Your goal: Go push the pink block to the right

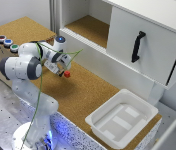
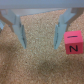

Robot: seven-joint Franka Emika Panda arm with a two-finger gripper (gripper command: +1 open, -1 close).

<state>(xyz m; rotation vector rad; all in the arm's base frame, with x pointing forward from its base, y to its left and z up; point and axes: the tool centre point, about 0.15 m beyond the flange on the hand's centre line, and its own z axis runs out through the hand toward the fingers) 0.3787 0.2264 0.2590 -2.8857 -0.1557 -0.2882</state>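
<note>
Cork covers the table (image 1: 88,95) where the arm (image 1: 25,67) reaches over it. Its gripper (image 2: 42,30) stands released, the two light-blue fingers (image 2: 18,29) spread wide with bare cork between them and nothing held. The pink block (image 2: 73,42) lies on the cork just outside one finger, close beside it but apart; its facing side bears a black letter N. In the exterior view the block (image 1: 67,74) sits by the gripper (image 1: 63,67) tip, left of the table's middle. Three round buttons (image 1: 7,43) sit on the box at the exterior view's left. A white tray (image 1: 100,120) rests at the exterior view's lower right, well apart from the block. A white cabinet with a black handle (image 1: 138,46) stands behind.
</note>
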